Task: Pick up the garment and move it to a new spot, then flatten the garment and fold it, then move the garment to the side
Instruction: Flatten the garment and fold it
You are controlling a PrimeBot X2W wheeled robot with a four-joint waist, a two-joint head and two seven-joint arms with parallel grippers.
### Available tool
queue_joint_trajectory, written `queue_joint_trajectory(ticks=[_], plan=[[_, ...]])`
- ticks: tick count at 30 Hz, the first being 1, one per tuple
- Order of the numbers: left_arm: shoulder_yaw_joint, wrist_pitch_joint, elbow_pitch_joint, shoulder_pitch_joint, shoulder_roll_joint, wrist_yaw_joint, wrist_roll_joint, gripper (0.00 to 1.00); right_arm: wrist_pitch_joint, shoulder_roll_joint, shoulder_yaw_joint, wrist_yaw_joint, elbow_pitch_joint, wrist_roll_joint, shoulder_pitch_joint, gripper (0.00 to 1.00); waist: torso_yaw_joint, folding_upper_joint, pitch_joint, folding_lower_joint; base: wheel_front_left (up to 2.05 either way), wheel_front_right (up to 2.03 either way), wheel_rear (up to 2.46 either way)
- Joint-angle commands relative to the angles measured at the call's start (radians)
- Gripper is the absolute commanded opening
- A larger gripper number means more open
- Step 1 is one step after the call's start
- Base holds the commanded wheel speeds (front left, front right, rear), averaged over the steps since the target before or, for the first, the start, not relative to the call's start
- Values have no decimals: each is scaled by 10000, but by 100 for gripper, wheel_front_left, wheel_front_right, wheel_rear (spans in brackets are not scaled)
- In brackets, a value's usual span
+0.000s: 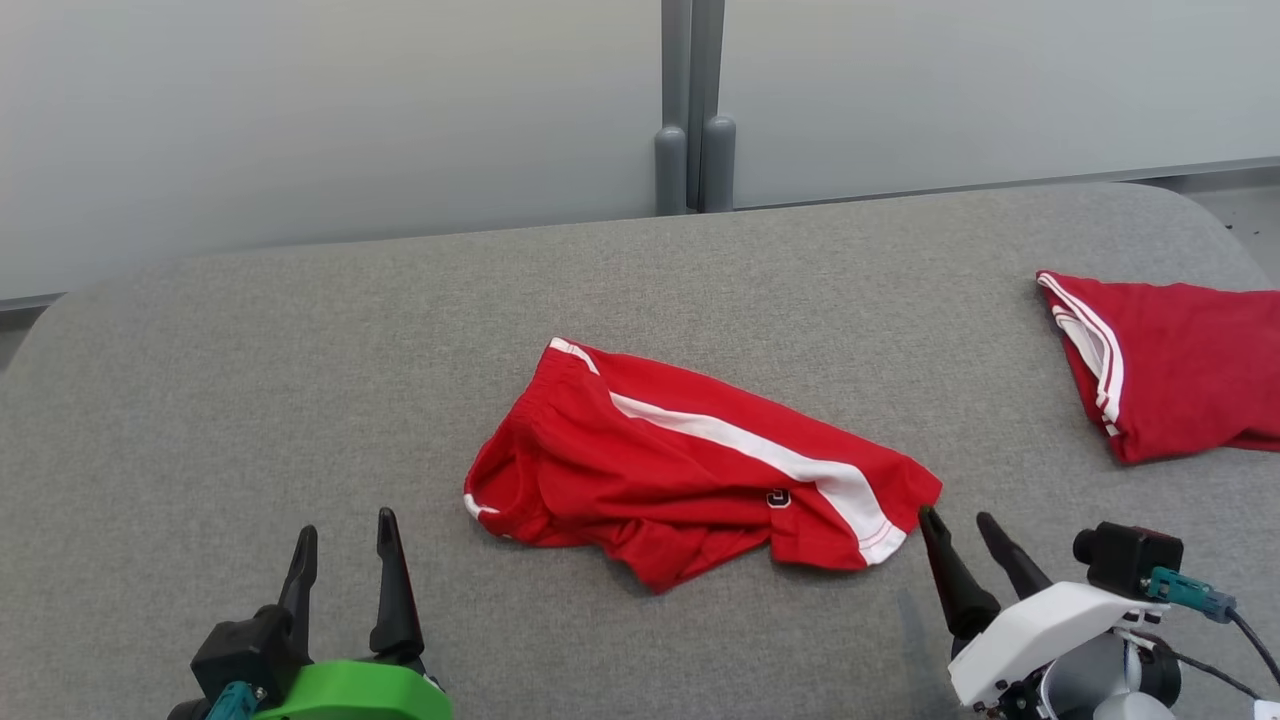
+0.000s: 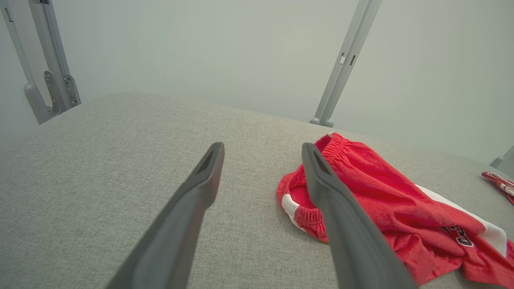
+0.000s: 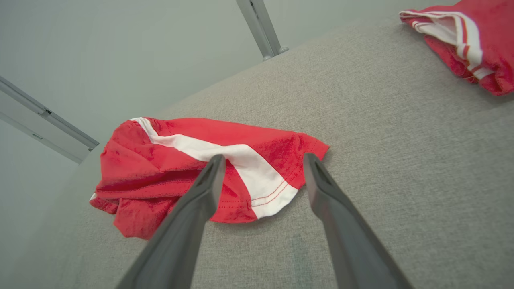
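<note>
Crumpled red white-striped shorts [image 1: 680,460] lie near the middle of the grey fabric surface. Right gripper [image 1: 957,515], fingers wide, sits just beside their hem; left gripper [image 1: 347,522], equally wide, stands apart.

Right gripper [image 3: 264,157], fingers [image 3: 192,216] apart, over striped hem of red shorts [image 3: 160,160]; second red garment [image 3: 496,48] well apart.
</note>
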Motion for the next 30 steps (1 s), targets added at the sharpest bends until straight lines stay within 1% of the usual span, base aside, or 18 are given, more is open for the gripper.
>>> queue_joint_trajectory(ticks=[1, 8, 13, 19, 21, 26, 27, 28, 29, 30], plan=[[25, -32, 19, -51, -11, -38, 131, 100, 128, -19, 88, 2, 319, 448, -28, 100, 35, 97, 72, 0, 0, 0, 0], [5, -32, 43, -286, -92, -139, 191, 100, 202, -25, 414, 4, 1757, 2237, -642, 100, 306, 97, 452, 0, 0, 0, 0], [43, -31, 47, -394, -133, -179, 218, 100, 189, -23, 490, 4, 2709, 2967, -1149, 100, 527, 97, 677, 0, 0, 0, 0], [106, -31, 73, -502, -253, -231, 283, 100, 192, -25, 549, 4, 3744, 3283, -1785, 100, 866, 97, 932, 0, 0, 0, 0], [140, -31, 80, -510, -291, -254, 292, 100, 152, -23, 536, 2, 4015, 3171, -1939, 100, 949, 97, 990, 0, 0, 0, 0], [250, -31, 127, -532, -423, -335, 371, 100, 64, -20, 569, 2, 4300, 3034, -2204, 100, 1083, 97, 1050, 0, 0, 0, 0], [276, -31, 134, -527, -449, -352, 383, 100, 30, -20, 552, 2, 4297, 3011, -2226, 95, 1096, 97, 1053, 0, 0, 0, 0], [297, -31, 143, -516, -470, -363, 405, 100, -17, -20, 526, 2, 4268, 2938, -2222, 73, 1105, 97, 1051, 0, 0, 0, 0], [320, -31, 148, -497, -493, -375, 434, 100, -74, -22, 484, 2, 4231, 2897, -2190, 54, 1109, 97, 1047, 0, 0, 0, 0], [341, -31, 149, -475, -511, -397, 450, 100, -102, -23, 439, 2, 4180, 2844, -2139, 47, 1108, 97, 1042, 0, 0, 0, 0]])
